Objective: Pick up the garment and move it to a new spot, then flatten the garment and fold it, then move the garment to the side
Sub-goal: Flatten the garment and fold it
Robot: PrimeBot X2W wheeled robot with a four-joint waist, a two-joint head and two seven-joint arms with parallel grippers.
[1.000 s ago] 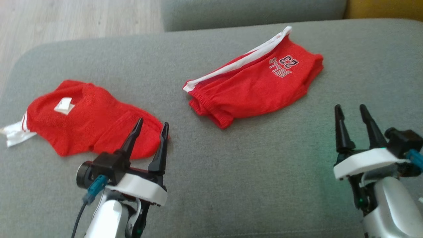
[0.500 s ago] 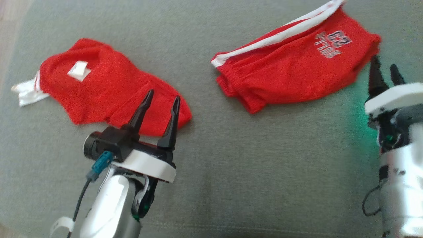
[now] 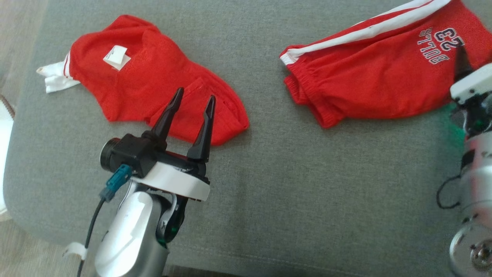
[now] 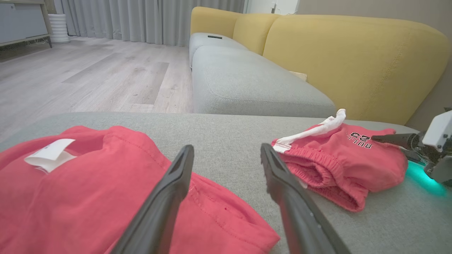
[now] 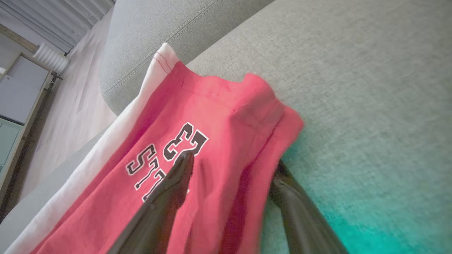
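Observation:
Two red garments lie on a grey cushion [image 3: 292, 184]. The left garment [image 3: 153, 77] [image 4: 88, 197] has a white label. The right garment [image 3: 376, 77] [image 4: 346, 165] [image 5: 212, 113] has a white side stripe and a "BULLS 23" print. My left gripper [image 3: 195, 94] [image 4: 226, 147] stands open and empty above the near edge of the left garment. My right gripper [image 5: 233, 160] [image 4: 392, 144] is open at the right garment's far-right edge. One of its fingers [image 3: 461, 57] lies over the print and the other sits beside the hem, low by the cushion.
Behind the cushion stand a second grey seat [image 4: 247, 81] and a yellow sofa back [image 4: 353, 60]. Wooden floor [image 4: 88, 70] stretches to the left. A white object [image 3: 4, 154] sits off the cushion's left edge. Green light from my right arm glows on the fabric [image 5: 353, 218].
The head camera has tipped down and closer, shifting the whole picture. My right gripper has advanced from short of the right garment onto its edge. My left gripper keeps its place by the left garment.

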